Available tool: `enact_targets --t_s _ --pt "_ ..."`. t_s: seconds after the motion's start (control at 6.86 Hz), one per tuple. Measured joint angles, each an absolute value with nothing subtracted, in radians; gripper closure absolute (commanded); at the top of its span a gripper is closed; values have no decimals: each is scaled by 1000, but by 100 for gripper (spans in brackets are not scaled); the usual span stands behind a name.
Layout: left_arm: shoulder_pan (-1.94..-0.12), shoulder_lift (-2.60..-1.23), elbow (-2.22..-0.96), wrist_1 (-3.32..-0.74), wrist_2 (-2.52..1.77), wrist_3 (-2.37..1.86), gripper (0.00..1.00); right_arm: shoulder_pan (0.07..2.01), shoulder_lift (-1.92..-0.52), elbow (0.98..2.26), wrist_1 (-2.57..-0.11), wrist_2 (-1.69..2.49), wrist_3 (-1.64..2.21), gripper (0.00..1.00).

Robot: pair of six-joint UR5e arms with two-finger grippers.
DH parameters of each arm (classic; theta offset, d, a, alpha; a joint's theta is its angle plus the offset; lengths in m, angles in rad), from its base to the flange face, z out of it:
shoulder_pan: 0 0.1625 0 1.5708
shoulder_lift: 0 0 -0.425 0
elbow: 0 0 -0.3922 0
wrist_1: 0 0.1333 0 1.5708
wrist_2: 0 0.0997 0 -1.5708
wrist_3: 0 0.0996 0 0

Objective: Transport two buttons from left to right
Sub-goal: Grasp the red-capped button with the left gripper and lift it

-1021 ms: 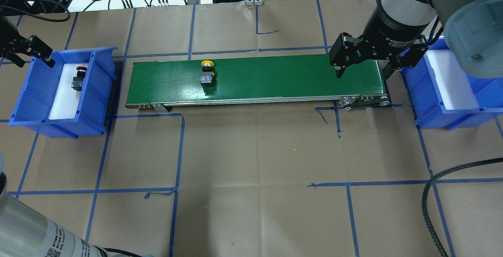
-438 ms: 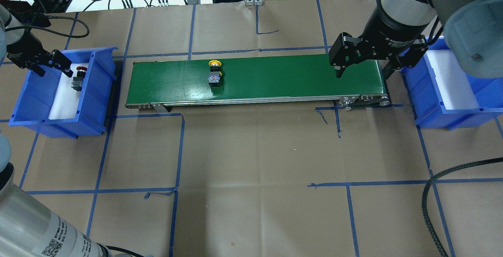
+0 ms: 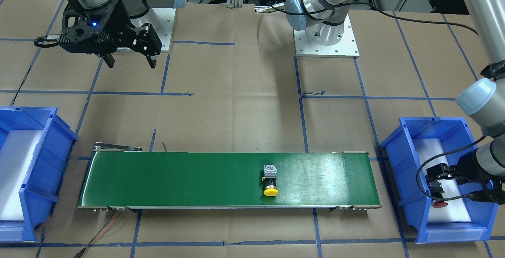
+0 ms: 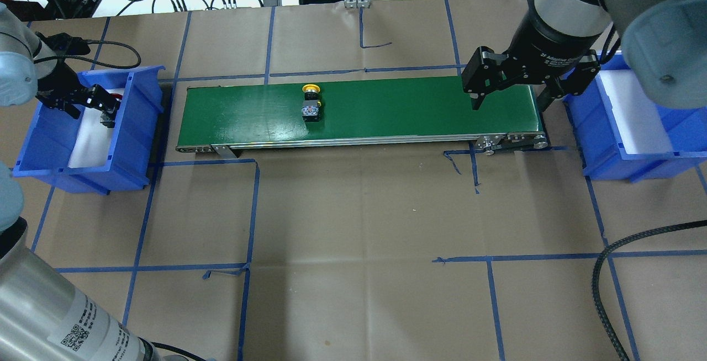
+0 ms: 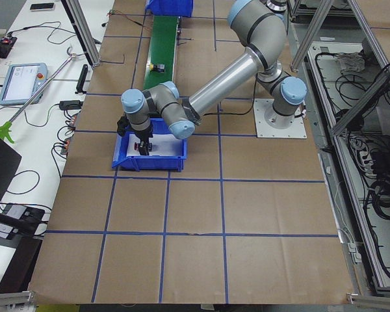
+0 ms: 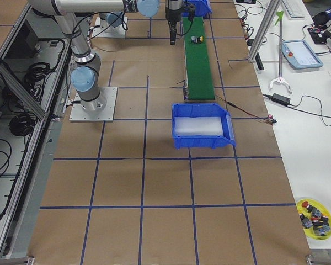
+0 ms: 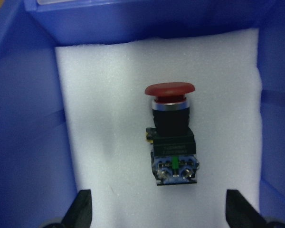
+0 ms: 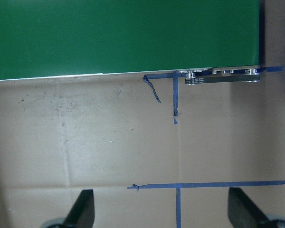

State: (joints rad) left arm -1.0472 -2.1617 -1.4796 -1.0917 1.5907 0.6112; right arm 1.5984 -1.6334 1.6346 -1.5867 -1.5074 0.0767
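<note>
The yellow button (image 4: 312, 101) lies on its side on the green conveyor belt (image 4: 414, 112), left of the belt's middle; it also shows in the front view (image 3: 270, 181). The red button (image 7: 171, 135) lies on white foam in the left blue bin (image 4: 135, 129). My left gripper (image 4: 83, 108) is open inside that bin, just above the red button, with a finger on either side of the button's grey block end in the left wrist view (image 7: 159, 211). My right gripper (image 4: 510, 102) is open and empty, hanging over the table in front of the belt's right end.
The right blue bin (image 4: 602, 146) with bare white foam stands past the belt's right end. A black braided cable (image 4: 602, 278) hangs above the table's front right. A yellow dish of spare buttons (image 6: 314, 218) sits off to the side.
The yellow button has ridden rightward along the belt. My left gripper has moved down into the left bin, over the red button. The right arm has not moved.
</note>
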Motion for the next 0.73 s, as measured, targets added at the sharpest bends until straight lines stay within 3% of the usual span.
enact_targets --t_s 0.15,0.29,0.58,0.73 --pt "-1053 -2176 -1480 -1072 1591 610 1 1598 -1633 1635 -1586 -1508 75 0" --pt "-1058 -2188 -1478 -1053 1591 608 18 1598 -1632 1636 -1585 -1508 75 0" --pt "-1062 -2196 -1473 -1038 1591 606 68 1598 -1632 1637 -1585 -1508 74 0" --pt "-1063 -2196 -1470 -1035 1591 605 85 1598 -1632 1638 -1585 -1507 74 0"
